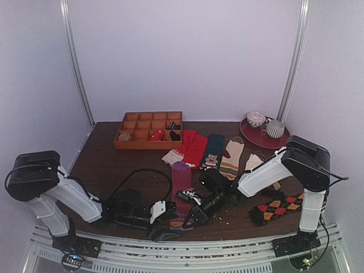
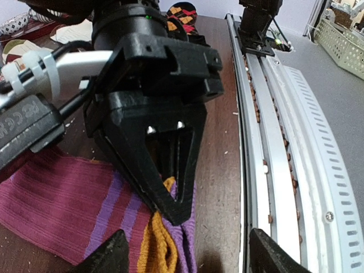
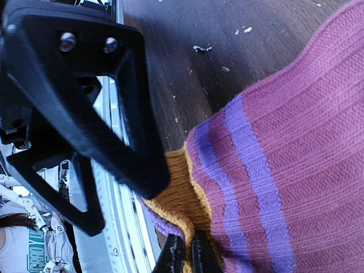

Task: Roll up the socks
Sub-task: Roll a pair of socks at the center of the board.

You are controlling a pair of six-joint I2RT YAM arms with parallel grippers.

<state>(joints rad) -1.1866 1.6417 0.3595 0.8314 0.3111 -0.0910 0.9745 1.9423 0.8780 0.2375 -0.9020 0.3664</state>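
Top external view: purple-magenta sock (image 1: 181, 185) lies lengthwise at the middle of the dark wooden table (image 1: 108, 165), cuff end toward the near edge. The right gripper (image 1: 190, 219) comes in from the right and the left gripper (image 1: 165, 230) from the left, and they meet at that end; how their jaws stand cannot be read here. Behind them lie red socks (image 1: 193, 147), a dark green sock (image 1: 214, 151) and a brown-and-beige striped sock (image 1: 232, 157), with an argyle sock (image 1: 277, 207) at the near right. At the back are an orange compartment tray (image 1: 149, 129), small items in some cells, and a red plate (image 1: 261, 139) bearing two cups (image 1: 275, 128). White walls close three sides. Left wrist view: supplies what the overhead hides. The right gripper is clamped on the orange-yellow cuff (image 2: 159, 244), tips pinched together. The left gripper's own fingers stand wide apart at either side of the cuff, holding nothing. An aluminium rail (image 2: 284, 142) runs along the table edge. Right wrist view: close detail only. Its own fingers press together on the cuff's edge, violet stripes (image 3: 250, 159) cross the sock, the left gripper's black triangular fingers sit just beside, and pale crumbs (image 3: 202, 48) dot the wood.
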